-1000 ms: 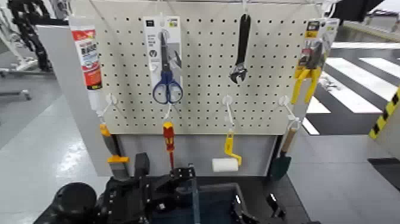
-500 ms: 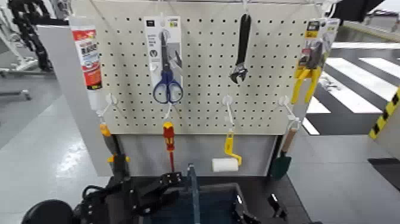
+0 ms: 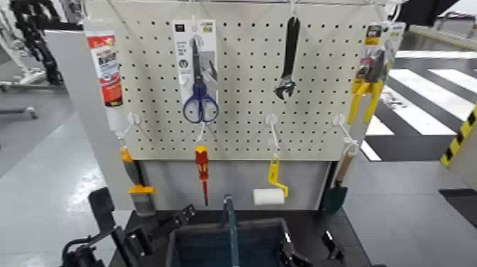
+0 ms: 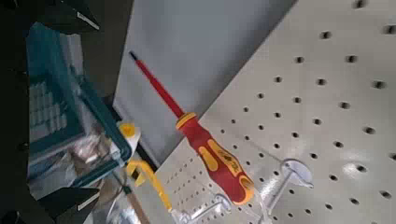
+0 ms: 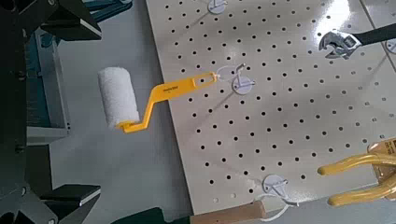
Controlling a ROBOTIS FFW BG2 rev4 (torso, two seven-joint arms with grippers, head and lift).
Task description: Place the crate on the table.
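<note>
The dark navy-blue crate (image 3: 213, 245) stands on the black table (image 3: 305, 221) at the bottom centre of the head view, with its thin blue centre handle (image 3: 228, 226) upright. My left gripper (image 3: 160, 231) is open just left of the crate's left wall, holding nothing. The left wrist view shows the crate (image 4: 56, 98) ahead between that gripper's dark fingers (image 4: 65, 14). My right gripper (image 3: 306, 248) is open at the crate's right wall. Its fingers (image 5: 65, 19) show spread apart in the right wrist view, beside a sliver of the crate (image 5: 35, 79).
A beige pegboard (image 3: 241, 128) on a grey panel stands right behind the table. It carries scissors (image 3: 199, 99), a wrench (image 3: 287, 64), pliers (image 3: 365, 92), a red screwdriver (image 3: 201, 170) and a yellow paint roller (image 3: 268, 193). Grey floor lies on both sides.
My left arm has drawn back to the left and down, away from the crate, uncovering the crate's left rim. The crate and the right gripper have stayed put.
</note>
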